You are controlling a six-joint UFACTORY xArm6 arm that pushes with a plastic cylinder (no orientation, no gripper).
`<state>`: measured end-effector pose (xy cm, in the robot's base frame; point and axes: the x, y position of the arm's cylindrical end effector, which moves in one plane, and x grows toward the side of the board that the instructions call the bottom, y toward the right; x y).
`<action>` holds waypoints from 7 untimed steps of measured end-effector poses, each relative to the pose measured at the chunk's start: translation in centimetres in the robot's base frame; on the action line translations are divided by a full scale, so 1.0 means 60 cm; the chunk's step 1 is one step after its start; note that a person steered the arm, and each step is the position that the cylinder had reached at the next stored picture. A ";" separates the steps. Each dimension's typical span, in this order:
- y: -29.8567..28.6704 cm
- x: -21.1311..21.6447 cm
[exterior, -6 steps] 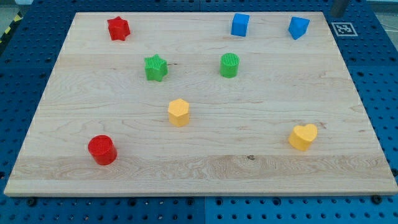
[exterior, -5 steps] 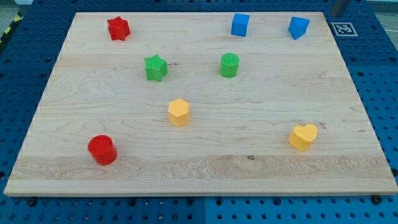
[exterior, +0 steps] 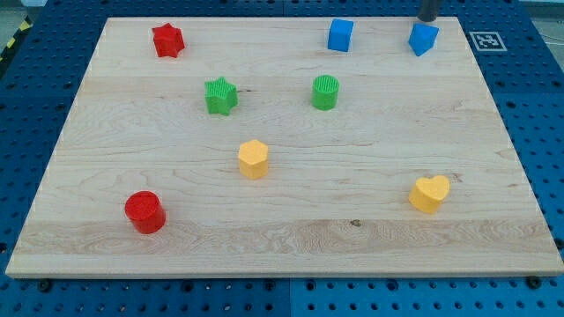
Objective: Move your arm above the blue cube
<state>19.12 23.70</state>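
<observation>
Blue cube is sitting near the view's top edge of the wooden counter, a little right of centre. My tip is showing at the view's top, right behind the other blue block, an angular one whose shape is hard to make out. From this angle I cannot tell whether they are touching. No pincer is showing, only the rod, so I cannot tell any opening.

Judging the step: the tip is needing to travel toward the view's left along the top strip and stop just on the far side of the cube. Doing it well is meaning keeping behind the angular blue block and not clipping it, then slowing early so the cube is not getting nudged.

Room: the strip between both blue blocks and the counter's top edge is looking narrow, so margin is thin. The gap between the two blue blocks is lying open. Green cylinder is standing below the cube, well apart. Green star, red star, yellow hexagon block, red cylinder and yellow heart are all lying well away from this path.
</observation>
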 end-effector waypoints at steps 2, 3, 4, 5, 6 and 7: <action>-0.047 0.001; -0.057 0.001; -0.073 0.000; -0.109 0.001; -0.139 0.001; -0.169 0.001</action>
